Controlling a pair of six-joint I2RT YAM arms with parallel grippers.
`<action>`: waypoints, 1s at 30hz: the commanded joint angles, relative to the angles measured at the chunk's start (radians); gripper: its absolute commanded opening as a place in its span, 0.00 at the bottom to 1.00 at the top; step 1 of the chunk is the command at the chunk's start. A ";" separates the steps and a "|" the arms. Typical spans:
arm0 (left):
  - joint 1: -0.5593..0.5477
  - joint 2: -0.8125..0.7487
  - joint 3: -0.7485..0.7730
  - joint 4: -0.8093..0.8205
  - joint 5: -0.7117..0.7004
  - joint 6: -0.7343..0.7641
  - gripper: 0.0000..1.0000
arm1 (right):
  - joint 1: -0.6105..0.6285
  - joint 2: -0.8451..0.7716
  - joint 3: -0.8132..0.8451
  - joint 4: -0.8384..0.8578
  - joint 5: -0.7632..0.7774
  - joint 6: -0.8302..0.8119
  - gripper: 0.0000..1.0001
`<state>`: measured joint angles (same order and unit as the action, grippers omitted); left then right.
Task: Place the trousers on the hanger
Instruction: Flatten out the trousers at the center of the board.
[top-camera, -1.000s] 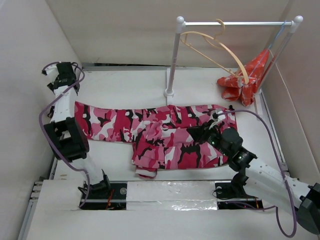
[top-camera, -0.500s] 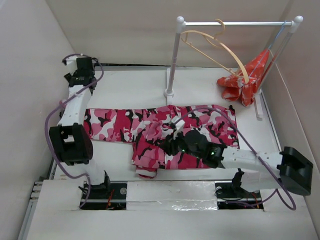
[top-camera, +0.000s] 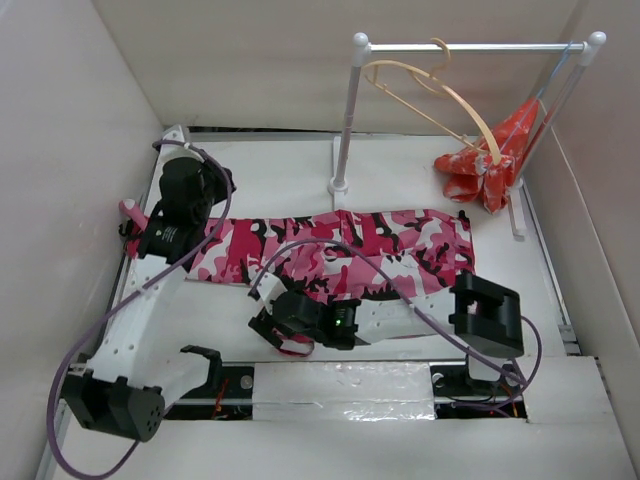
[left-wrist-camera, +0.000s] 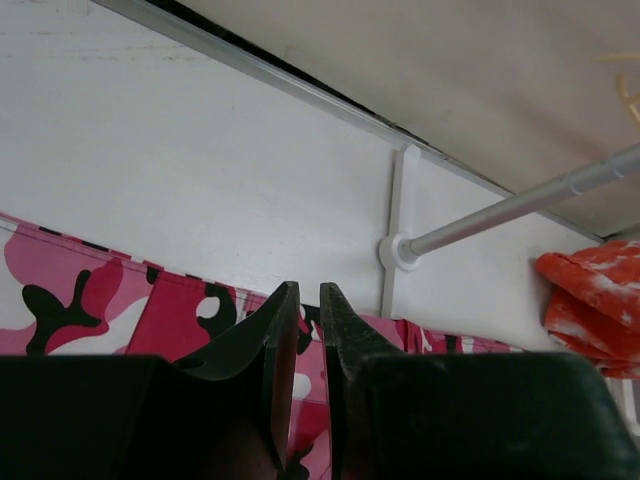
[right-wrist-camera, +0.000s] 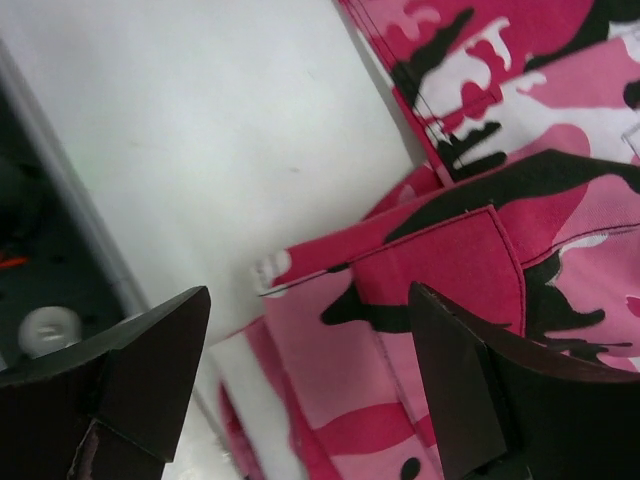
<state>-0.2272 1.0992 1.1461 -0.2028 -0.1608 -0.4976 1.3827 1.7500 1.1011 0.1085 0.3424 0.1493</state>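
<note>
Camouflage trousers (top-camera: 390, 250) in pink, red, white and black lie flat across the white table (top-camera: 270, 180). The legs run out towards the left wall and the wider waist end lies on the right. The cloth is soft and lightly creased. In the right wrist view, stitched seams and a pocket flap with dark thread show on the trousers (right-wrist-camera: 520, 120), and one folded edge lies over the layer beneath it.

The right gripper (right-wrist-camera: 308, 292) hovers low over the near left corner of the bunched middle part. Its two dark fingers (right-wrist-camera: 150, 370) are spread wide, with the pocket flap and a strip of bare table showing between them. From above, this gripper (top-camera: 270, 325) sits at the near edge of the garment.

The left gripper (left-wrist-camera: 304, 292) is over the far edge of the leg section (left-wrist-camera: 60, 290). Its black wedge-shaped fingers (left-wrist-camera: 275, 340) are pressed almost together, leaving only a thin slit. No cloth is caught between them.

The hanger (top-camera: 470, 115) is thin pale wood with a curved outline. It hangs tilted by its hook from the white metal rail (top-camera: 470, 46) at the back right, well apart from the trousers and both grippers. A crumpled red-orange cloth (top-camera: 490, 160) with white marks droops at the rail's right end.
</note>
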 joint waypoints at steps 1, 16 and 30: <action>0.005 -0.093 -0.042 0.053 0.023 -0.002 0.13 | -0.001 0.052 0.090 -0.092 0.115 -0.057 0.87; 0.005 -0.179 -0.140 0.060 0.084 0.019 0.21 | 0.070 0.235 0.250 -0.292 0.265 -0.103 0.81; 0.005 -0.147 -0.195 0.117 0.254 -0.027 0.21 | -0.064 -0.233 -0.016 -0.130 0.446 0.067 0.00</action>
<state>-0.2268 0.9367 0.9714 -0.1509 -0.0116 -0.5026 1.3956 1.7393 1.1812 -0.1295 0.6960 0.1299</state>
